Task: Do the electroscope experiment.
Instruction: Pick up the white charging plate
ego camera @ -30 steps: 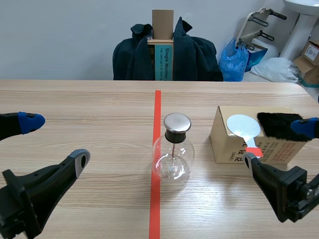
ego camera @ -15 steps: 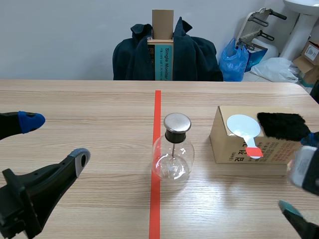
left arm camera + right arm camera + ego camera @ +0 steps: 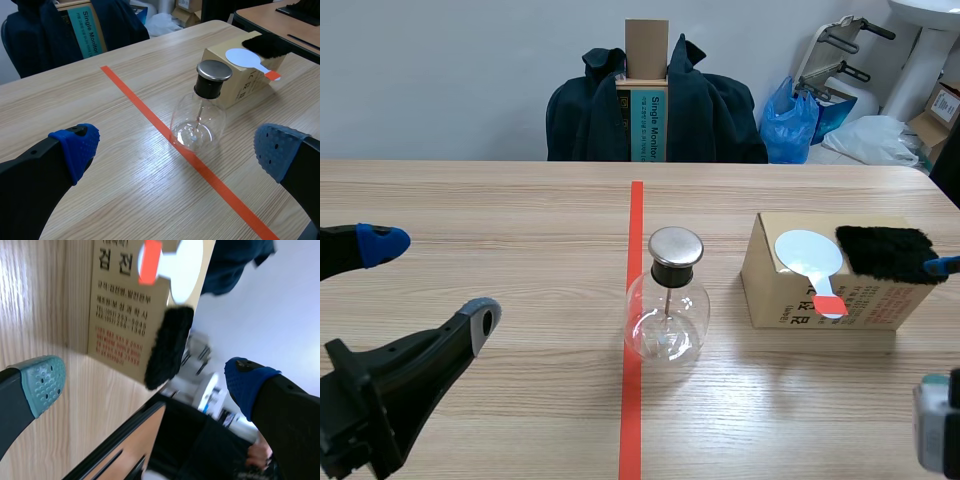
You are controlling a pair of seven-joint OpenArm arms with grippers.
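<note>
The electroscope, a clear glass flask (image 3: 665,318) with a metal cap (image 3: 676,245), stands on the red tape line at the table's middle. In the left wrist view the flask (image 3: 196,122) is just ahead of my open left gripper (image 3: 177,150), which is empty. A cardboard box (image 3: 790,295) right of the flask carries a white paddle (image 3: 808,253) with a red handle and a black fur pad (image 3: 885,252). My right gripper (image 3: 145,385) is open and rolled sideways, facing the box (image 3: 117,305), the paddle (image 3: 182,270) and the fur (image 3: 167,347). It touches none of them.
A chair draped with a dark jacket (image 3: 655,105) stands behind the table's far edge. Bags and boxes (image 3: 840,120) lie on the floor at the back right. The left gripper (image 3: 425,285) hangs over bare wood at the near left.
The right arm has drawn back toward the near right corner and rolled over, so most of its gripper has left the scene view. The left arm and the objects have stayed put.
</note>
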